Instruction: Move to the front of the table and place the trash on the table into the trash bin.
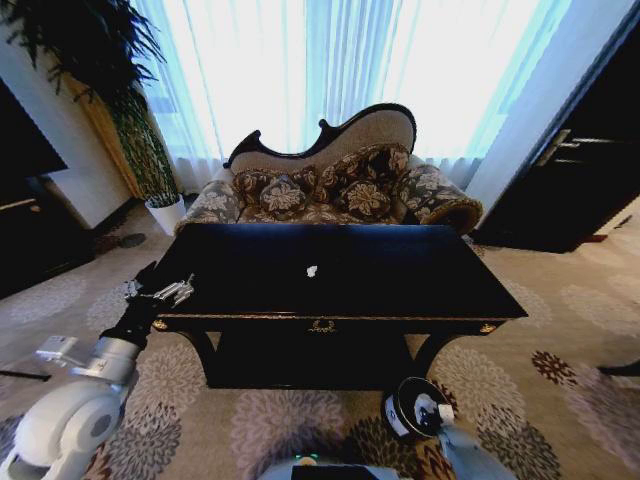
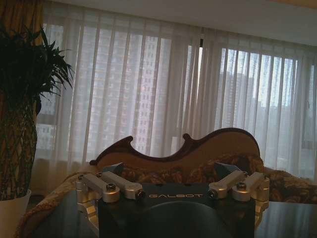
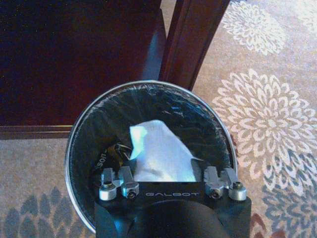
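Table (image 1: 400,275) first, since it's the biggest thing going: dark and glossy, gold trim, sitting square in front of the robot with a floral sofa (image 1: 330,185) behind it. Pretty much bare except for one tiny white scrap (image 1: 311,271) near the middle, so I'd guess that's the last trash to grab.

Trash bin (image 3: 148,148) is on the carpet by the table's right front leg, and the right gripper (image 3: 168,171) hangs right over its mouth with a white tissue (image 3: 156,153) between its fingers. Makes sense, it's lined up for a drop. Honestly can't tell if the tissue is pinched or already lying loose inside. There's something dark with lettering under it, too murky to read.

Left gripper (image 1: 160,292) hovers at the table's left front corner, fingers spread, nothing in them.
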